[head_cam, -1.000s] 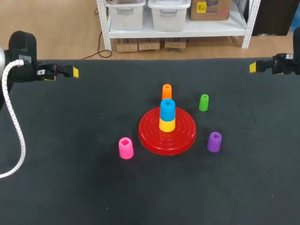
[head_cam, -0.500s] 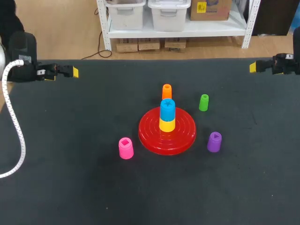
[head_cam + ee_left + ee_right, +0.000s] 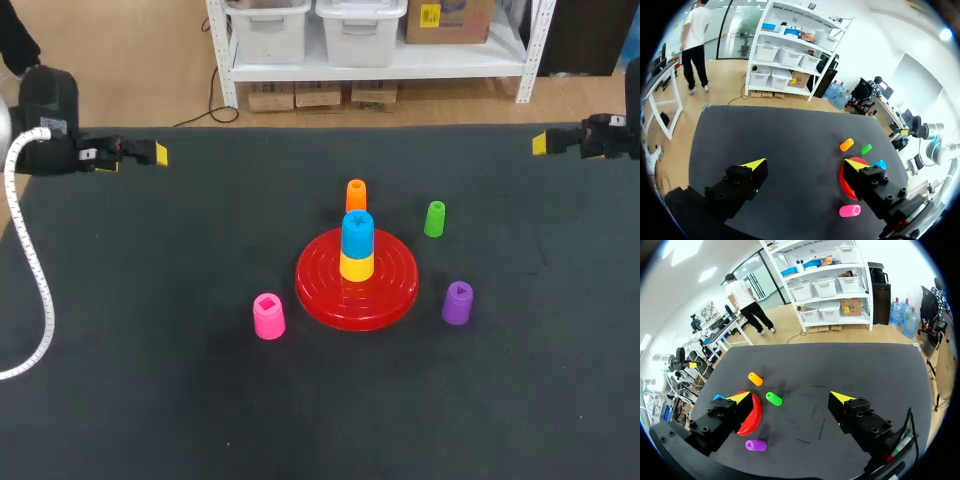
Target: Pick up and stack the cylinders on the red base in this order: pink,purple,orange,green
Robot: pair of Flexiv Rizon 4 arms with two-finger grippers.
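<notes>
The red base [image 3: 385, 290] lies mid-table with a yellow cylinder and a blue cylinder [image 3: 357, 233] stacked on its peg. The pink cylinder [image 3: 268, 316] stands left of the base, the purple cylinder [image 3: 457, 302] to its right, the orange cylinder [image 3: 356, 195] behind it and the green cylinder [image 3: 434, 218] at the back right. My left gripper [image 3: 158, 154] hovers open at the far left edge, my right gripper [image 3: 541, 143] open at the far right edge, both empty. Past the left gripper [image 3: 805, 165] I see pink cylinder [image 3: 849, 210]; past the right gripper [image 3: 791, 397], green cylinder [image 3: 773, 399] and purple cylinder [image 3: 755, 445].
The black table [image 3: 150, 400] carries nothing else. A white cable [image 3: 30, 270] hangs from my left arm along the table's left side.
</notes>
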